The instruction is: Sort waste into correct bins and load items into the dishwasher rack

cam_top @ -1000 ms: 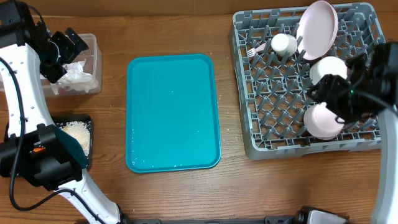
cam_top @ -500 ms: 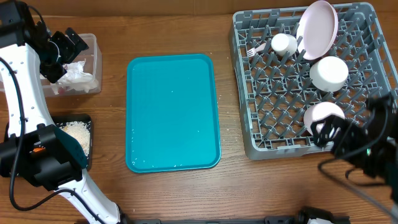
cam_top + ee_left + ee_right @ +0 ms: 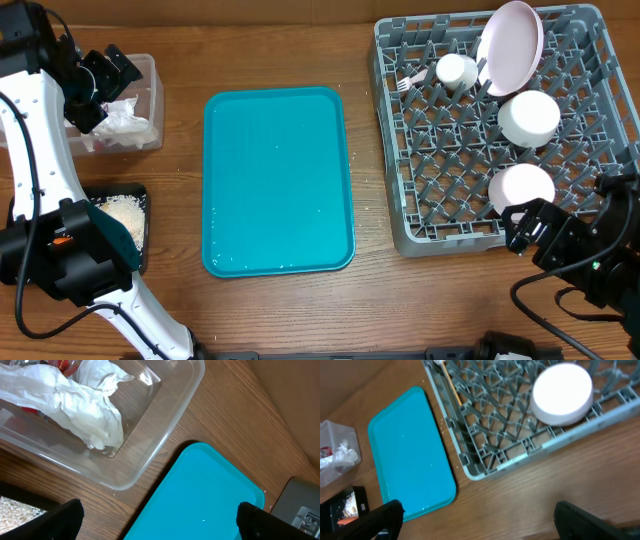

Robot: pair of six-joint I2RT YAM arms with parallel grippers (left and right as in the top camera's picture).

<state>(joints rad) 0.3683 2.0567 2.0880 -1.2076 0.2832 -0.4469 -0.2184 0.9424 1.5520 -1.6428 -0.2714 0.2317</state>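
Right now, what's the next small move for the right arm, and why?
Probably pull the right hand back to a rest pose. It is open and empty, the teal tray shows nothing left to pick, and the plate, cup, fork, near bowl and far bowl already sit in the dishwasher rack.

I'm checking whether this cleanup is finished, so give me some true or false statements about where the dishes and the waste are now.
1. The plate lies flat on the teal tray. False: it stands tilted in the dishwasher rack.
2. Both bowls are in the dishwasher rack. True.
3. The napkins lie on the teal tray. False: they are in the clear tub.
4. The right pincer is open and holds nothing. True.
5. The crumbs are in the black tray. True.
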